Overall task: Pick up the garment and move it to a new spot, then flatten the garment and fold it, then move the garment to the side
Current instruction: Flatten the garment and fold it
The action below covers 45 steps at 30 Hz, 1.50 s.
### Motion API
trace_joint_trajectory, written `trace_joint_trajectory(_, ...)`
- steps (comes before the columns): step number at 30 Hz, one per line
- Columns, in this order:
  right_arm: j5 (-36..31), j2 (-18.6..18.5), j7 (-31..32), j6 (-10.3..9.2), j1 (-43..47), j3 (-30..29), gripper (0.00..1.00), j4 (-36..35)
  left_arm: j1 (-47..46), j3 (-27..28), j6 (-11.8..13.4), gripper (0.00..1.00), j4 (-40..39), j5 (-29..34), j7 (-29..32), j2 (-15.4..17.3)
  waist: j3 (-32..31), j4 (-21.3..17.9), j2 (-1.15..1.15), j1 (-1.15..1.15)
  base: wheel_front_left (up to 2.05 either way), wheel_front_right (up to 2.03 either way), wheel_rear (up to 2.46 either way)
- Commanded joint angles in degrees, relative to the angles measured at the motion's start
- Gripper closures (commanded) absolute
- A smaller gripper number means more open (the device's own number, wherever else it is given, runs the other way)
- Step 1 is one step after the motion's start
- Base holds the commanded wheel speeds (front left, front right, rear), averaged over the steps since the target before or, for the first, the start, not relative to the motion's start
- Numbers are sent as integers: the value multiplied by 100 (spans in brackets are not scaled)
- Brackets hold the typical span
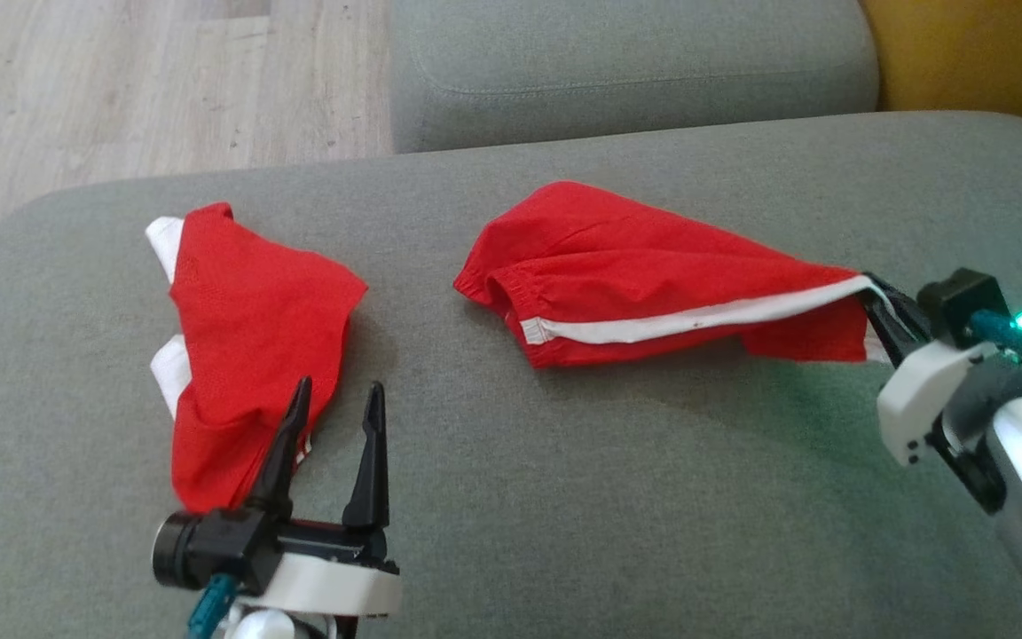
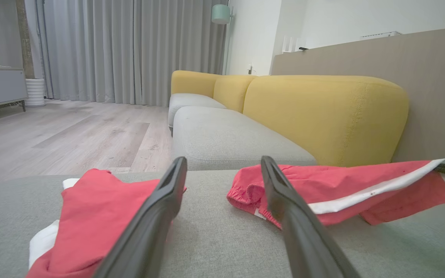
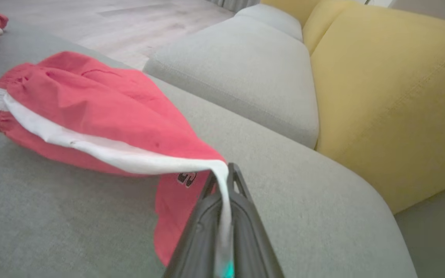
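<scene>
where the right gripper point(image 1: 876, 300) has its fingers pinched tight on the white-striped edge, the red garment point(image 1: 635, 275) stretches across the grey cushion point(image 1: 564, 515). its long axis runs left to right in the head view, with the gathered waistband pointing left and resting down and the held end raised. the left gripper point(image 1: 338, 398) stands wide open and empty beside a second red garment point(image 1: 245, 319).

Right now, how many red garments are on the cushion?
2. The left garment lies crumpled on the grey cushion near the open left gripper. The right garment is pinched at its white-striped end by the right gripper, with that end lifted. Nothing seems hidden.
</scene>
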Motion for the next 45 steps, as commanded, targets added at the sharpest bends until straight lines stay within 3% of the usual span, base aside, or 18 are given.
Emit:
trace_joint_trajectory(1,3,-158,67,-4,71,-59,100,-243,-280,224,-35,0,-177,68,-55,-23,18,-36,0,0,0,0,0)
trace_joint_trajectory(3,23,-153,191,-4,289,-181,100,-348,-287,224,-50,0,-163,70,-55,-24,20,-65,0,0,0,0,0)
trace_joint_trajectory(4,16,-147,235,-4,392,-228,91,-417,-285,222,-57,0,-156,71,-55,-24,18,-79,0,0,0,0,0)
trace_joint_trajectory(5,-3,-138,248,-4,487,-287,5,-504,-283,222,-58,0,-152,74,-55,-24,18,-93,0,0,0,0,0)
trace_joint_trajectory(6,25,-103,281,-4,589,-360,0,-583,-280,221,-61,0,-149,76,-55,-25,16,-103,0,0,0,0,0)
trace_joint_trajectory(10,-62,37,251,-4,884,-750,0,-1037,-287,227,-75,0,-128,83,-55,-26,-7,-134,0,0,0,0,0)
trace_joint_trajectory(15,-43,516,40,-4,1182,-1345,0,-1880,-326,256,-89,0,-122,90,-55,-27,-19,-156,0,0,0,0,0)
trace_joint_trajectory(22,-6,1671,-542,-4,1667,-2114,0,-2773,-391,281,-106,0,-153,104,-55,-28,-11,-177,0,0,0,0,0)
trace_joint_trajectory(27,-163,2271,-1056,-4,2227,-2396,0,-2672,-452,244,-129,0,-140,46,-55,-28,17,-190,0,0,0,0,0)
trace_joint_trajectory(40,232,2364,-1533,-4,2185,-2323,0,-2446,-860,111,-205,0,125,76,-37,-10,433,-380,0,0,0,0,0)
trace_joint_trajectory(45,295,2365,-1546,-4,2085,-2375,0,-2466,-1441,-211,-394,0,603,115,482,7,751,-493,0,0,0,0,0)
